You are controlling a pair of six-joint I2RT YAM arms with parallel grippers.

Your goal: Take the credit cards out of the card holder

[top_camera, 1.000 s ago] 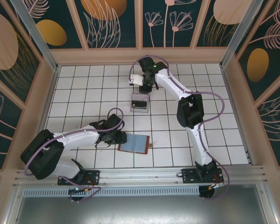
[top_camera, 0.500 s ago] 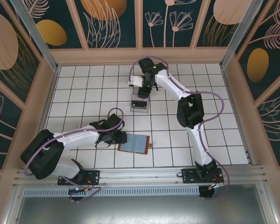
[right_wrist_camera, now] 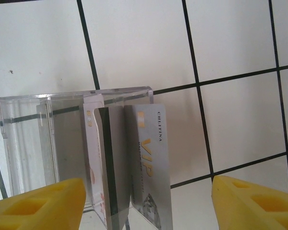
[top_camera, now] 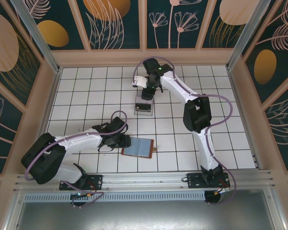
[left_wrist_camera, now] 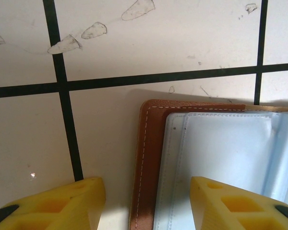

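Right now, nearest my bases, my left end effector [left_wrist_camera: 146, 201] sits low over the left edge of the card holder [left_wrist_camera: 221, 143]. Its jaws are roughly half open, with one finger over bare surface [left_wrist_camera: 182, 43] and the other over the grey-blue lining. It grips nothing, and whether it presses the holder down I can't tell. The holder lies open and flat. The pockets I can see look pale and empty, but part of the holder is out of shot.

Farther out, my right end effector [right_wrist_camera: 146, 201] hangs over the clear tray [right_wrist_camera: 24, 124] with its jaws wide apart and nothing in them. The credit cards [right_wrist_camera: 149, 163] stand on edge in the tray between my fingers, leaning together, w/ the VIP face toward the right finger and neither finger touching them.

Step, as I read it: a drop-off into the tray is done and the release is complete. Next move needs a straight lift so my fingers don't clip the leaning cards, then back toward the holder to check for any card left.

Vs a sec ago, my right jaws are wider and the right wrist and elbow have shifted slightly. Left arm, holder and tray sit where they were.
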